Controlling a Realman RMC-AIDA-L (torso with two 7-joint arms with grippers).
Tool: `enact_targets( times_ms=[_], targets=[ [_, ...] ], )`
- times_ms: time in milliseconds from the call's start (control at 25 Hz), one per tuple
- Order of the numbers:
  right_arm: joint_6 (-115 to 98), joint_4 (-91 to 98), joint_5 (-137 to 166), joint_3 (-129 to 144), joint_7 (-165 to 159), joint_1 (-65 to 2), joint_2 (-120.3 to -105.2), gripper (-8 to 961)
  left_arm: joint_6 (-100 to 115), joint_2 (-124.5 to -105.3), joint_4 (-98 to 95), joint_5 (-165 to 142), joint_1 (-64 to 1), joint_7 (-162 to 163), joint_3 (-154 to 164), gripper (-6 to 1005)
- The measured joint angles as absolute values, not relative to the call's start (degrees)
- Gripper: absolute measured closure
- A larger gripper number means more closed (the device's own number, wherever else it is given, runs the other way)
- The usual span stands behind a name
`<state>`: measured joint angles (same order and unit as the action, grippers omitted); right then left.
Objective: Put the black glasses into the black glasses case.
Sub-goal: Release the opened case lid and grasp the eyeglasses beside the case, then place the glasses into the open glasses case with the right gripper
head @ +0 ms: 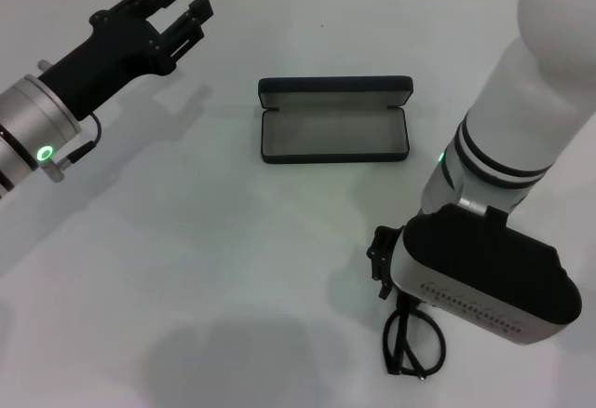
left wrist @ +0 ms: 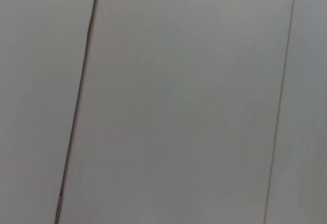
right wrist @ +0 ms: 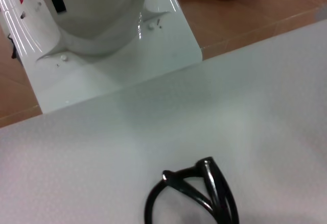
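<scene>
The black glasses case (head: 333,133) lies open at the middle back of the white table, grey lining up and lid standing at its far side. The black glasses (head: 414,345) lie near the table's front edge at the right, partly covered by my right arm's wrist (head: 484,282), which hangs just over them. The right wrist view shows the black glasses (right wrist: 191,198) resting on the table close below the camera. My left gripper (head: 183,3) is held open and empty in the air at the far left, well away from the case.
The right wrist view shows the table's front edge (right wrist: 168,81), with the robot's white base (right wrist: 97,24) and brown floor beyond it. The left wrist view shows only plain grey panels (left wrist: 179,101) with thin seams.
</scene>
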<state>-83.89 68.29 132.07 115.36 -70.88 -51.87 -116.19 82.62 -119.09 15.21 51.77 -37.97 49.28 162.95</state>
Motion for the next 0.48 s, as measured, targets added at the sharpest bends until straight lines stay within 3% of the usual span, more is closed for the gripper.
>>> enact_targets(
  times_ms=[160,480],
  targets=[
    [-84.1,68.0,131.8,115.4,-71.2,-52.1,-116.19,657,82.2,-119.09,15.3,51.8,-38.0,49.3,162.9,448],
    [-84.4,67.7,132.2,113.9,-73.3,-52.4,-116.2,759,82.2,-118.88,15.3,51.8,-38.2,49.2,162.9,448]
  ],
)
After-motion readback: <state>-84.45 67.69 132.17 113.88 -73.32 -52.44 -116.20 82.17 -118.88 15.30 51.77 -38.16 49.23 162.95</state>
